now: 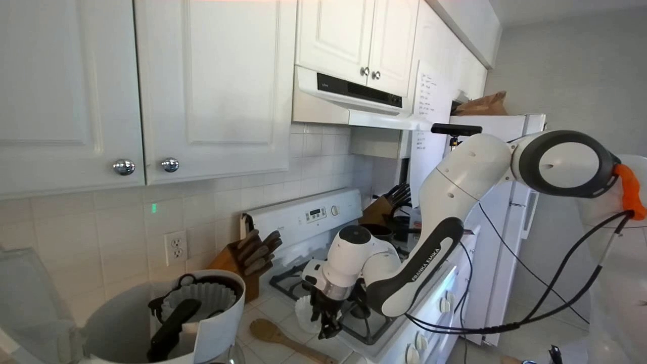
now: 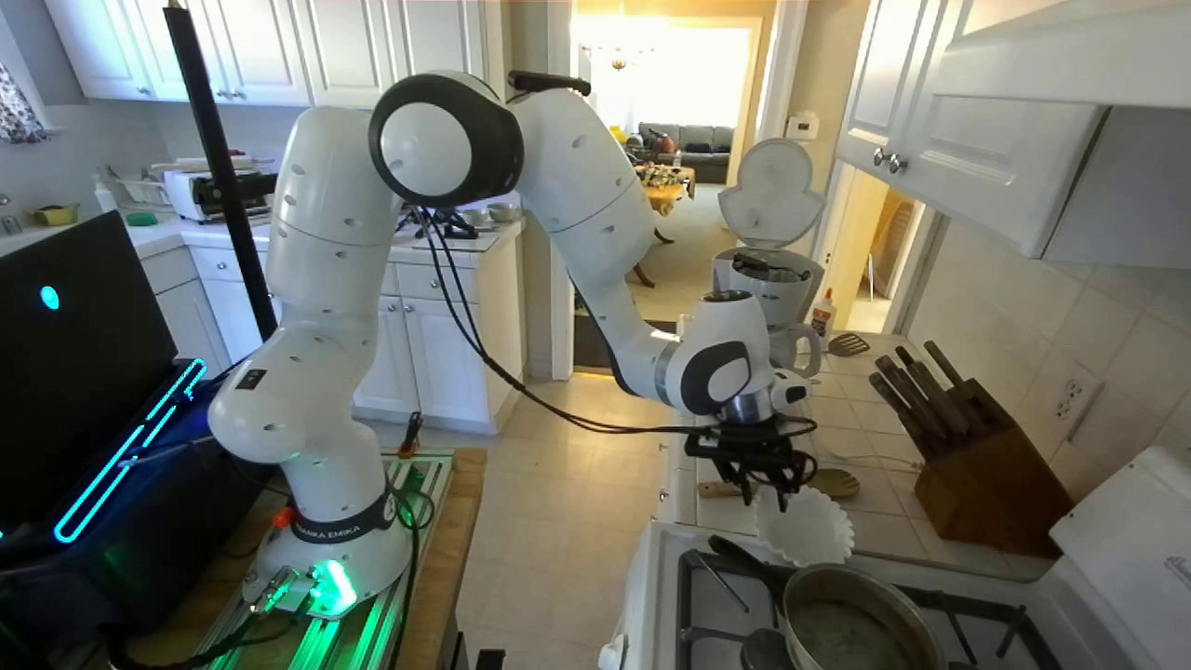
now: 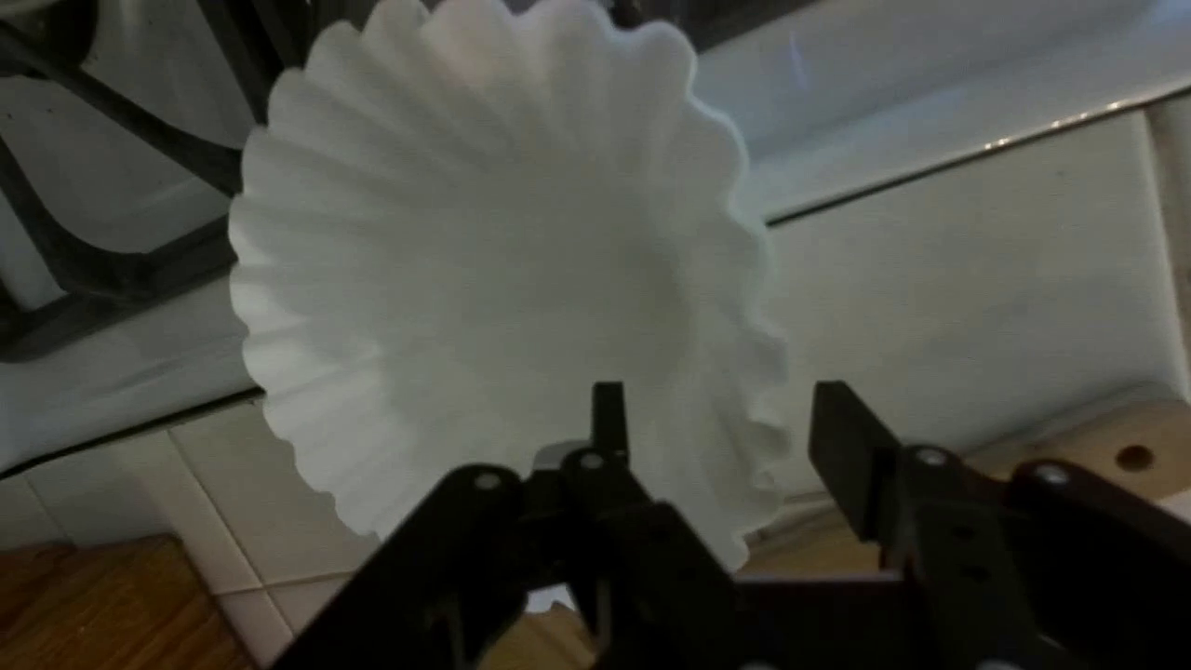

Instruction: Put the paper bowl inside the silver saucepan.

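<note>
Fingers (image 3: pixel 609 419) of my gripper (image 3: pixel 724 409) are spread wide in the wrist view, and the crimped rim of the paper bowl (image 3: pixel 530 279) shows between them: I see one finger over the bowl's inside and its mate beyond the outer edge. Whether either touches the paper I cannot tell. The bowl lies mouth up across the seam where the tiled desk (image 3: pixel 977 279) meets the white stove (image 3: pixel 893 112), partly over each, and a black grate (image 3: pixel 93 270) is just beside it.

In an exterior view I find the silver saucepan (image 2: pixel 861 619) on the stove, its dark handle (image 2: pixel 744 560) slanting away toward the stove's front. The bowl is near it, on the desk side; I cannot tell if the two touch. My arm (image 2: pixel 595 186) arches up and over, with the gripper pointing down at the bowl.

A wooden spoon (image 1: pixel 264 330) lies on the desk near the bowl, and a knife block (image 2: pixel 991 475) stands by the wall (image 2: pixel 1023 307) in both exterior views. Past the gripper, a coffee maker (image 2: pixel 789 312) has its lid (image 2: pixel 768 191) raised, with an upright glue bottle (image 2: pixel 822 318) near it and a slotted turner (image 2: pixel 849 344) lying flat on the tiles.
</note>
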You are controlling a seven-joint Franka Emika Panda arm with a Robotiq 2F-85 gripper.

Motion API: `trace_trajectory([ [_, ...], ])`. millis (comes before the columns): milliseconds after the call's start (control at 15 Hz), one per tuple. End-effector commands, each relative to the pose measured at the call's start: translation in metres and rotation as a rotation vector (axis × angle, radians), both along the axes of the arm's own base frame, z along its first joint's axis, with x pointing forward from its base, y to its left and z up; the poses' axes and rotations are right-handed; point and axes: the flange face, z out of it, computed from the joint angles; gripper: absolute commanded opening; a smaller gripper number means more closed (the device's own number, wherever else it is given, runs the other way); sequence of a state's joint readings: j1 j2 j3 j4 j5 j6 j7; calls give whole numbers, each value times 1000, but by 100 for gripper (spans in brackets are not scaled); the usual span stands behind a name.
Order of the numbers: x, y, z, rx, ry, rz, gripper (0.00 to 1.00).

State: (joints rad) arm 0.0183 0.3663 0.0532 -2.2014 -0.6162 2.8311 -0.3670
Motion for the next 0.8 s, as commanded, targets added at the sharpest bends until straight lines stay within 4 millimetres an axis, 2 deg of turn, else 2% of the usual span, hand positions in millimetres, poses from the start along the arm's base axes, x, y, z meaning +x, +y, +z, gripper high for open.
trace_trajectory([
  [0,4,-4,5,-1,-10,-21,26],
  [200,5,-8,8,-1,-20,-31,4],
  [267,5,-9,9,-2,-22,-34,1],
  [533,4,-10,10,-8,-18,-57,0],
  [733,3,-13,23,-67,-45,-114,0],
])
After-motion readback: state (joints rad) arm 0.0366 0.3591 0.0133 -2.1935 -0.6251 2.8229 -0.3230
